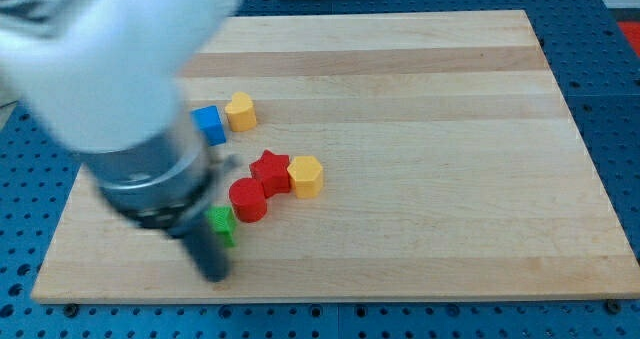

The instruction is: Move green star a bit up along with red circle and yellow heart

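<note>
The green star (pixel 224 222) lies near the board's bottom left, partly hidden behind my rod. The red circle (pixel 248 199) sits just up and right of it, touching or nearly so. A yellow hexagon (pixel 306 176) lies further right, beside a red star (pixel 270 169) that sits between it and the red circle. My tip (pixel 216 275) is at the view's lower left, just below and left of the green star, close against it. The arm is blurred.
A blue block (pixel 209 124) and the yellow heart sit together higher up on the left. The wooden board (pixel 420 99) has its bottom edge just below my tip. The arm's large white body covers the view's top left.
</note>
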`<state>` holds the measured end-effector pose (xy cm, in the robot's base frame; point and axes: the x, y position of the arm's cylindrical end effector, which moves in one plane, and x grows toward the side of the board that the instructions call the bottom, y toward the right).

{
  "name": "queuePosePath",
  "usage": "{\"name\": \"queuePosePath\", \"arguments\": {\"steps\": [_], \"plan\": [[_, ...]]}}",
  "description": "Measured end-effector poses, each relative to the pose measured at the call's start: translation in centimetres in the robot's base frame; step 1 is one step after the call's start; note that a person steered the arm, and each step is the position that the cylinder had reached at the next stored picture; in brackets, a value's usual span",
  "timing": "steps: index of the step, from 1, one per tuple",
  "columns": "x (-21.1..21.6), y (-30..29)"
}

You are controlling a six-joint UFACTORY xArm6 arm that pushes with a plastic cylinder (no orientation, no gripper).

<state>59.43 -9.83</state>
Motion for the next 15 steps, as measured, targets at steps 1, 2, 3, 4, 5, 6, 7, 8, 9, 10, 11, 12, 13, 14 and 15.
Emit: {"name": "queuePosePath", "arguments": {"steps": [1, 2, 3, 4, 5, 6, 7, 8, 9, 10, 11, 12, 13, 14, 15], "plan": [[-6.2, 0.7], [-9.2, -0.5], [-6.5, 3.4], [-3.3, 7.8], [0.4, 7.0], [1.3, -1.0], [-2.9, -8.6], [-6.2, -11.1], [-2.5, -10.2], [0.6, -6.5], [-2.8, -2.8], [-11.0, -2.9], [-14.2, -3.0], [-12.0, -3.1], [-15.3, -2.8]]}}
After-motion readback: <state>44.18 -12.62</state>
